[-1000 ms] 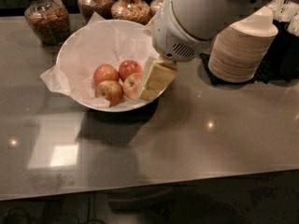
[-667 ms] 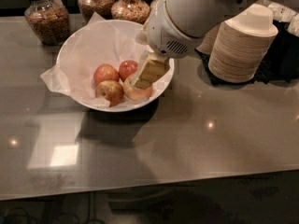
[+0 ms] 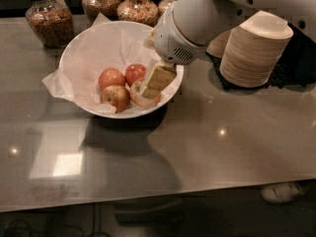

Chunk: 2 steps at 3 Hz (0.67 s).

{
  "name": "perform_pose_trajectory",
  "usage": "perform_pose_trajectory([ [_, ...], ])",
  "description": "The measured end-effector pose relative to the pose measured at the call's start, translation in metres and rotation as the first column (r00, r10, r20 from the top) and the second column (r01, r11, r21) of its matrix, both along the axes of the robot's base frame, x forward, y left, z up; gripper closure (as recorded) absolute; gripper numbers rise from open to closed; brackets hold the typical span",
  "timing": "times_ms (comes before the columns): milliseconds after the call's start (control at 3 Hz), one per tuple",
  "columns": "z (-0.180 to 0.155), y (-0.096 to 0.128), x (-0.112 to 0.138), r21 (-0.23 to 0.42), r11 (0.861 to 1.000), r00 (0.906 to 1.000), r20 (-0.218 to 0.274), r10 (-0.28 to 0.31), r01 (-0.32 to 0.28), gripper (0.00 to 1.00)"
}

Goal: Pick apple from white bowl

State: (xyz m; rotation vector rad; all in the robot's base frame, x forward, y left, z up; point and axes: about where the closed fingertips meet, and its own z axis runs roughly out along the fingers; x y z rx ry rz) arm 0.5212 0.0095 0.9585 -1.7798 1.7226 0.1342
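The white bowl [image 3: 79,43], lined with crinkled white paper, stands at the back left of the grey table. It holds several apples. The pale peach-yellow apple [image 3: 136,97] lies at the bowl's right side, partly hidden by my gripper. Two deeper red apples [image 3: 111,77] [image 3: 134,72] and a smaller streaked apple [image 3: 116,98] lie to its left. My gripper [image 3: 150,90] reaches down into the bowl from the upper right, with its cream tip right at the top of the pale apple. The white arm housing [image 3: 192,23] covers the bowl's far right rim.
A tall stack of tan disposable bowls [image 3: 254,53] stands on a black mat [image 3: 296,68] at the right. Several glass jars of snacks [image 3: 49,19] [image 3: 140,6] line the back edge behind the bowl. The table's front edge runs along the bottom.
My gripper has moved left and down from the bowl's right rim into the bowl, onto the pale apple. The apples and the bowl have not moved.
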Motion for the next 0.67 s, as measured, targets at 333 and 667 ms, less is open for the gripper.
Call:
perform_pose_trajectory([
  [333, -0.014, 0.002, 0.008, 0.007, 1.000, 0.9996, -0.028, 0.005, -0.005, 0.24],
  [667, -0.020, 0.002, 0.018, 0.012, 1.000, 0.9993, -0.037, 0.001, -0.001, 0.25],
])
